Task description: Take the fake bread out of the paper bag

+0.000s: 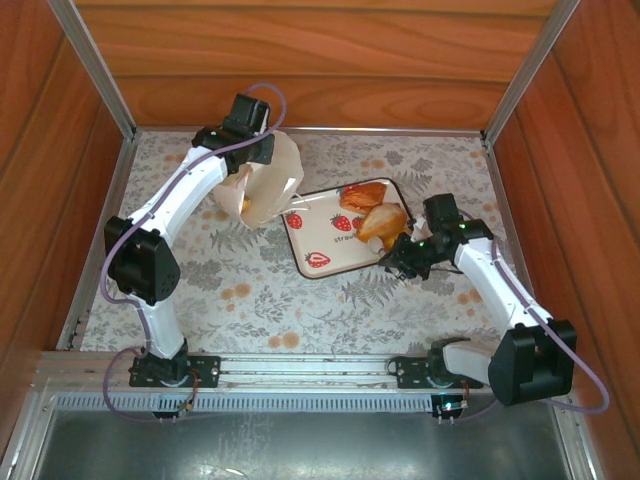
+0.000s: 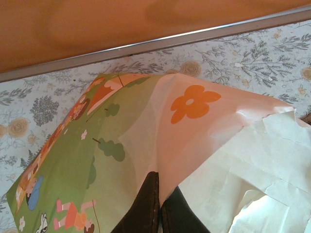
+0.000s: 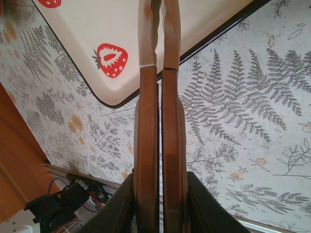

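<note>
Left hand [image 2: 159, 199] first: its dark fingers [image 2: 148, 204] are pinched tight on a fold of the paper bag [image 2: 146, 121], and the paper runs right down into the pinch. Out from that grip the bag's printed side fans away from the hand, with green hills, little trees and a big orange flower. To the right of the fingers it's plain white crumpled paper. Past the bag comes the floral tabletop [image 2: 243, 58], then a metal rail [image 2: 194, 36] and the wooden wall [image 2: 97, 24] behind it. From above, the bag [image 1: 272, 180] hangs tilted under the left wrist. A spot of orange shows at its lower left edge, too small to name.

Over to the right hand [image 3: 159, 19]: fingers closed on what look like long brown tongs. The tips sit above a corner of the strawberry tray [image 3: 87, 29], touching it or not I can't tell, with one red strawberry print just left of the tongs. Under and right of the hand there's fern-patterned tabletop. From above, the right hand [image 1: 398, 252] is at the tray's near right corner. Just past its tips two golden-brown pieces of fake bread [image 1: 383, 220] lie touching each other on the tray [image 1: 320, 238]. The bag is well apart from this hand, across the tray at its far left corner.
</note>
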